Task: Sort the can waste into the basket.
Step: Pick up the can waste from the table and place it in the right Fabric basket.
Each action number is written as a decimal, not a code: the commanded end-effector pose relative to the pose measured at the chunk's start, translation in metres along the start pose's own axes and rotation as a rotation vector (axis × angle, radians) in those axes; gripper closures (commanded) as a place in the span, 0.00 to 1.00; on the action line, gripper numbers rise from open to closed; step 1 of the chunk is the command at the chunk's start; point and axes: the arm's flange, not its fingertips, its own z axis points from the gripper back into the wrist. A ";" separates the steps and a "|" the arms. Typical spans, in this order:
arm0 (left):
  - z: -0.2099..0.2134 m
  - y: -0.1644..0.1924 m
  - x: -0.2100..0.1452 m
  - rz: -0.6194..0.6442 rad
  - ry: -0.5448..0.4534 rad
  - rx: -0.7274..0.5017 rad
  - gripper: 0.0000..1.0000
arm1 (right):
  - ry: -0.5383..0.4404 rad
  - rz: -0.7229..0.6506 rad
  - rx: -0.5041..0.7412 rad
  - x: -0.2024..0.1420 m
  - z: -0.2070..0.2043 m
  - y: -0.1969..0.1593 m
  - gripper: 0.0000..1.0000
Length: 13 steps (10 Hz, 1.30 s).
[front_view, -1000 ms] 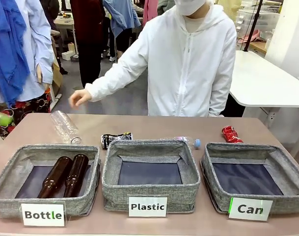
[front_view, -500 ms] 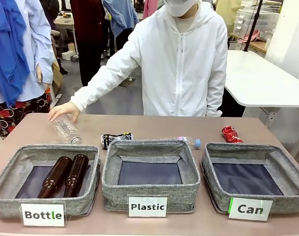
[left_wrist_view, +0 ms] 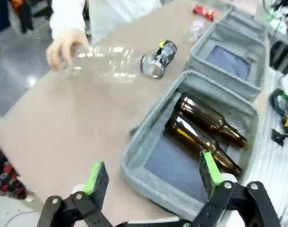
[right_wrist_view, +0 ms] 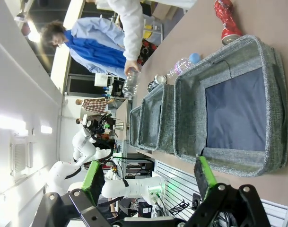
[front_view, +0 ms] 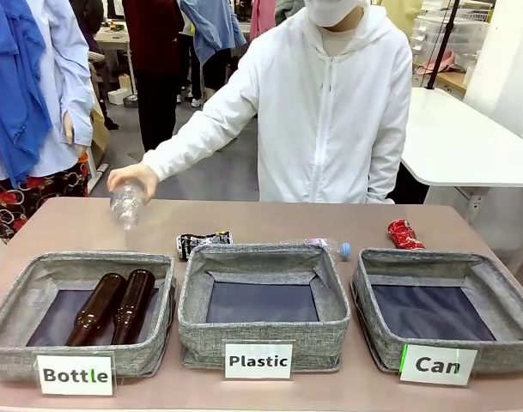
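Two cans, both where they were a second ago. The dark can (front_view: 203, 243) lies on the bench (front_view: 63, 227) just behind the gap between the Bottle basket (front_view: 21, 296) and the Plastic basket (front_view: 261, 330). The red can (front_view: 404, 233) lies on the bench just behind the far left corner of the Can basket (front_view: 377, 322). Both are still outside that basket.

Change is on the person's side. A second ago the clear bottle (front_view: 126, 206) lay on the bench at far left with the hand (front_view: 132, 178) in the air above it. Half a second ago the hand was down on it. Now the hand grips it by one end, tilted and apparently off the bench, shifted a bit toward the middle. In the left wrist view its open mouth sits near the dark can; can't tell if they touch.

Unchanged: two brown bottles (front_view: 113, 306) side by side in the Bottle basket, and a capped bottle (front_view: 325, 246) behind the Plastic basket's far rim.

Left end effector (left_wrist_view: 153, 175): fingers spread wide, nothing between them, above the near corner of the Bottle basket.
Right end effector (right_wrist_view: 149, 177): fingers spread wide, nothing between them, on the near side of the Can basket.
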 end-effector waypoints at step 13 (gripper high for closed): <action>-0.007 0.018 -0.041 0.053 -0.055 -0.022 0.00 | -0.016 0.026 0.023 0.003 0.001 0.001 0.00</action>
